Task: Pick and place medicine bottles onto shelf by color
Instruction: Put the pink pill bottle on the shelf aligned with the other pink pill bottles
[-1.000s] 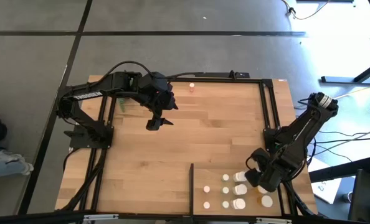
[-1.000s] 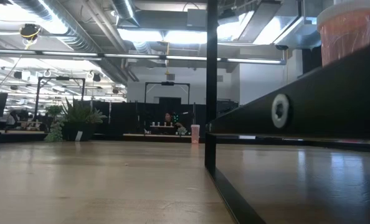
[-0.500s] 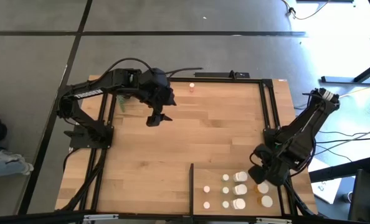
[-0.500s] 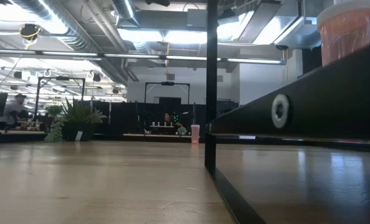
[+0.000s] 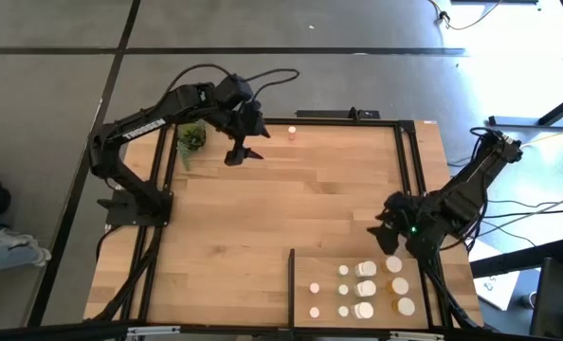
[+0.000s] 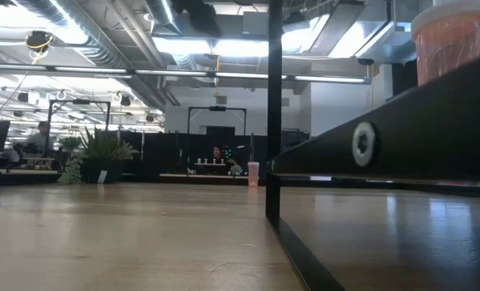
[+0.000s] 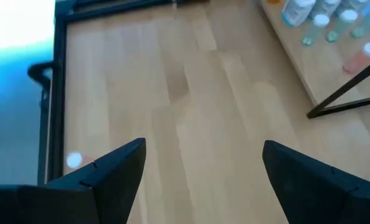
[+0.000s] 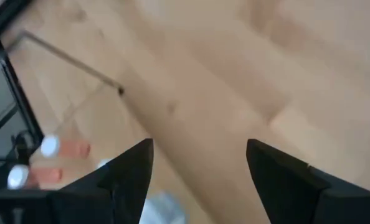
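Note:
The shelf [image 5: 327,268] is a light-wood panel with a black strip [image 5: 291,284] at the table's near right. Several white and orange bottles stand on it, white ones [image 5: 365,287] to the left of orange ones [image 5: 396,284]. One orange bottle [image 5: 291,132] stands alone at the far edge and also shows in the low view [image 6: 253,173]. My left gripper [image 5: 241,153] is open and empty, left of that bottle. My right gripper [image 5: 388,234] is open and empty, just beyond the shelf's far right corner. The right wrist view shows orange bottles [image 8: 73,149] off to the left of the fingers.
A small green potted plant [image 5: 190,138] stands at the far left, close to my left arm. A black frame [image 5: 407,161] runs round the tabletop. The wide wooden middle of the table [image 5: 300,204] lies between the two grippers.
My left gripper has gone toward the table's far edge, ending beside the plant and the lone orange bottle. My right gripper has drawn back from above the shelf's orange bottles toward the far edge. The bottles stay standing on the shelf.

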